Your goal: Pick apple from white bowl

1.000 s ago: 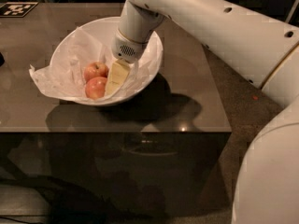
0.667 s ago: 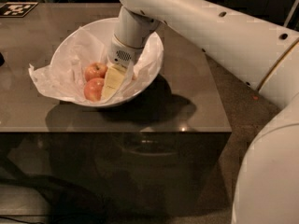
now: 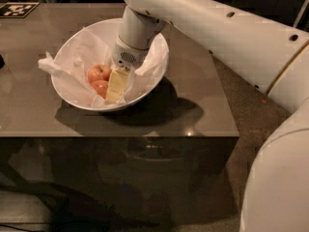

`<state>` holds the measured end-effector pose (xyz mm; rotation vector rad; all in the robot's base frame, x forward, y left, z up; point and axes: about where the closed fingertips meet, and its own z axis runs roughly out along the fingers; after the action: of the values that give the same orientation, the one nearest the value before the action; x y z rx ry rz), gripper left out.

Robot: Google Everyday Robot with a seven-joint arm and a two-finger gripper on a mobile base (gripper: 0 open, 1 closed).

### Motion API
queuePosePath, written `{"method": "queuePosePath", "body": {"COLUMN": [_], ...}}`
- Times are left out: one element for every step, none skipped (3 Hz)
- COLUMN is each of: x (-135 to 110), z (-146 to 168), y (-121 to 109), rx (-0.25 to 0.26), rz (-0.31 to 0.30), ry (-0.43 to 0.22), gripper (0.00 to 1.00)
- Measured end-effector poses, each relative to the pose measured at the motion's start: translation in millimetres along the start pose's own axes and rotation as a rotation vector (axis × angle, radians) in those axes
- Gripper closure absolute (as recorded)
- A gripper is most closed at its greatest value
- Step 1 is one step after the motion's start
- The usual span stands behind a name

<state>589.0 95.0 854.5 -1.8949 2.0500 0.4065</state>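
The white bowl [image 3: 154, 74] stands on the dark table, lined with crumpled white paper [image 3: 82, 57]. Two red-orange apples show inside it: one [image 3: 99, 72] toward the back left, another [image 3: 99, 88] just in front of it. My gripper [image 3: 114, 92] reaches down into the bowl from the upper right. Its cream-coloured finger [image 3: 119, 84] lies right against the right side of the apples. A second finger is hidden behind it. Any third apple is hidden.
The table's front edge [image 3: 120, 135] runs just below the bowl. A black-and-white marker tag [image 3: 17, 8] lies at the far left corner. My white arm [image 3: 227, 28] spans the upper right. Carpeted floor [image 3: 246, 115] lies to the right.
The gripper has shifted slightly left and lower inside the bowl, closer against the apples. The bowl and apples have not visibly moved.
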Motion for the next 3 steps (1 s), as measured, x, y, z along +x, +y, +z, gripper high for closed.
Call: {"method": "queuePosePath", "body": {"x": [0.0,0.0,-0.1], "z": [0.0,0.0,-0.1], "y": [0.0,0.0,0.1], "rx": [0.0,0.0,0.0], "rz": [0.0,0.0,0.0], "ry": [0.0,0.0,0.0], "gripper": [0.66,0.88,1.0]}}
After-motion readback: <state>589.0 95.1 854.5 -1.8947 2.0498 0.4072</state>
